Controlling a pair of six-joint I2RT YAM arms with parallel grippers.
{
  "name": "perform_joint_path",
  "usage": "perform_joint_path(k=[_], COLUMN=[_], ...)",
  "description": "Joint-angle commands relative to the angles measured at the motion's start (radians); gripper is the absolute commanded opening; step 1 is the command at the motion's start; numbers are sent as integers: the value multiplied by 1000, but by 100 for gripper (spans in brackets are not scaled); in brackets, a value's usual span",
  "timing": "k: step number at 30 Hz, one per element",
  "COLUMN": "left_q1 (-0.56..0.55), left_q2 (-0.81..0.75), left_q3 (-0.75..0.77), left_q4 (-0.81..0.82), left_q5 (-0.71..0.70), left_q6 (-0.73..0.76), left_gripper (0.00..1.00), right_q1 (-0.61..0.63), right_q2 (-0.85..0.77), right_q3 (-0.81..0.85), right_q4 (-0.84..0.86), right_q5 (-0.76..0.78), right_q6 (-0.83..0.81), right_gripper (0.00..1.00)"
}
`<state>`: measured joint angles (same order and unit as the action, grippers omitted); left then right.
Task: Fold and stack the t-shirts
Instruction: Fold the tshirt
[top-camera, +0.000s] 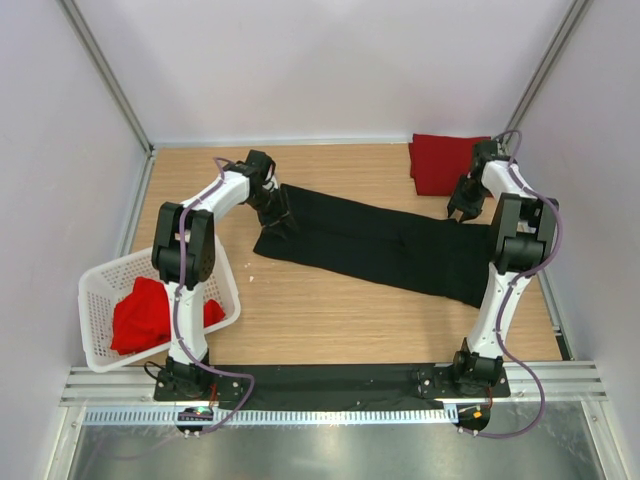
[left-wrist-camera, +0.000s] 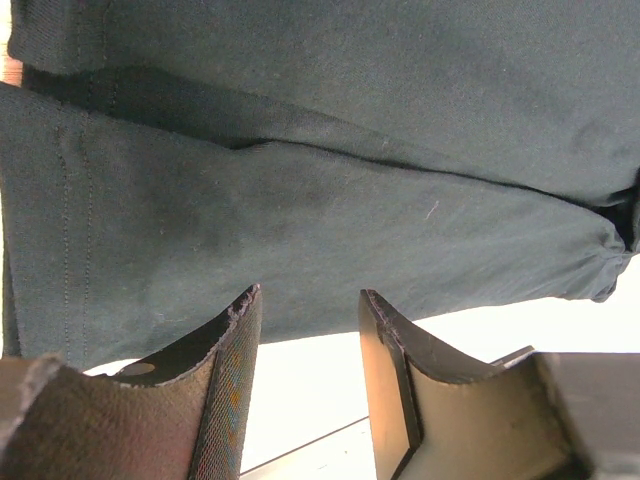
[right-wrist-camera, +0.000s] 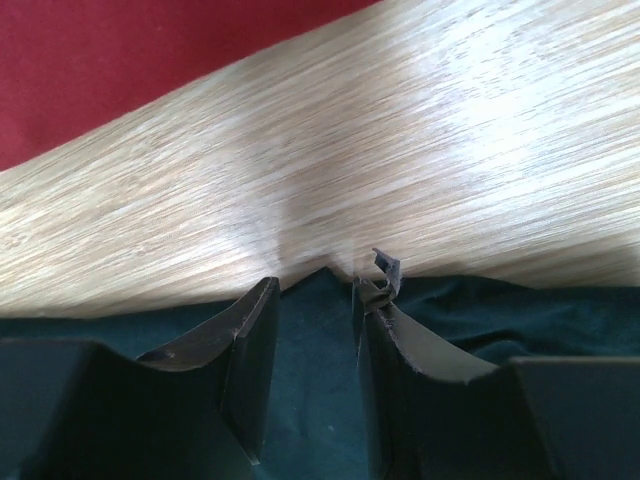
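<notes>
A black cotton t-shirt (top-camera: 380, 245) lies spread across the middle of the wooden surface (top-camera: 340, 310), running from back left to front right. Behind its right end, in the back right corner, lies a folded red t-shirt (top-camera: 440, 160). At the front left stands a white plastic lattice basket (top-camera: 100, 290) with a crumpled red t-shirt (top-camera: 145, 315) in it.

A white basket (top-camera: 95, 300) is sitting on the wooden bench (top-camera: 330, 310) at its near left corner, jutting out past the left edge.
</notes>
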<state>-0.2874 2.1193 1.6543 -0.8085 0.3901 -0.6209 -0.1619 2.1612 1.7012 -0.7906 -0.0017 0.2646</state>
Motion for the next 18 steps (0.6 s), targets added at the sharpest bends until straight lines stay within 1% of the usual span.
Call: perform_joint_path(k=[1, 7, 13, 15, 18], left_q1=[4, 5, 13, 16, 19], left_q2=[-13, -10, -13, -13, -13], left_q3=[22, 22, 21, 22, 22], left_q4=[-8, -8, -9, -9, -9], left_q5=[32, 35, 39, 41, 41], left_q6=[6, 9, 12, 13, 13], left_gripper=[45, 45, 45, 45, 45], right_q1=[19, 25, 33, 38, 39], right_q2=[5, 37, 45, 45, 43], right_q3=[43, 60, 51, 51, 54], right_q4=[7, -10, -19, -25, -27], right_q5=[40, 46, 54, 66, 78], right_q6=[-30, -31, -37, -42, -44], right_gripper=[43, 41, 36, 31, 19])
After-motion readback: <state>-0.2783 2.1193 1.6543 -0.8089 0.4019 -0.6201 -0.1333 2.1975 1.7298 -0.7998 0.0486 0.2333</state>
